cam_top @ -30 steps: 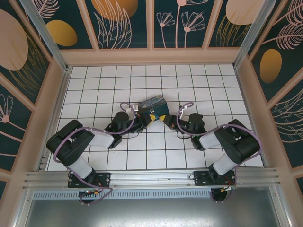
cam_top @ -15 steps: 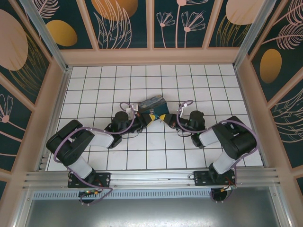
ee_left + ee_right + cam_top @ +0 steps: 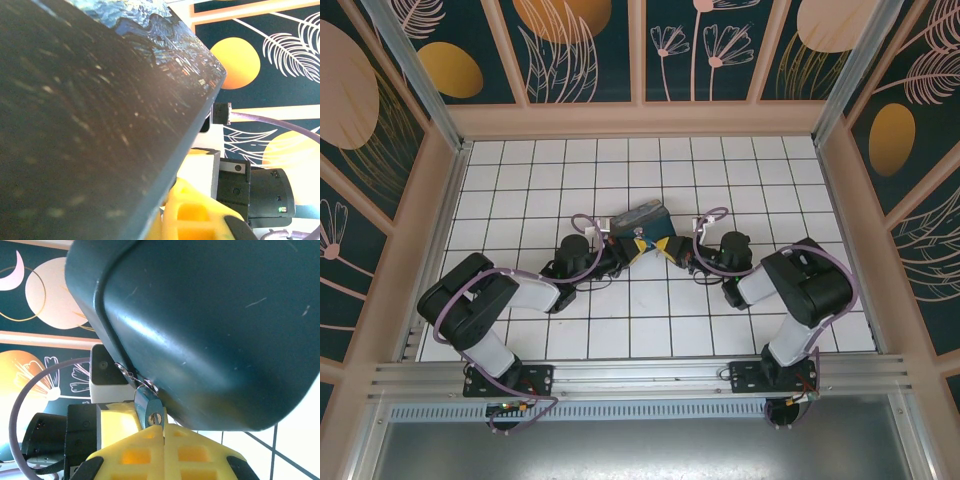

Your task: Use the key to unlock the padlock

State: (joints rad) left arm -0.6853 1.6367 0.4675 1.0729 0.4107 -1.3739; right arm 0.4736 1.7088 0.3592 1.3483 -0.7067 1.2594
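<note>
My left jaws are closed, yellow fingers [image 3: 192, 215] low beside the painted box [image 3: 642, 220] at mid-counter [image 3: 520, 180]. The padlock [image 3: 149, 409] hangs from the box's near side, right at the tips of my right jaws, which are closed too.

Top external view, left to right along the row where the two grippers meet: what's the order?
left arm's elbow → left gripper → right gripper → right arm's elbow. The painted box spans both gripper tips, so it is left out.
</note>
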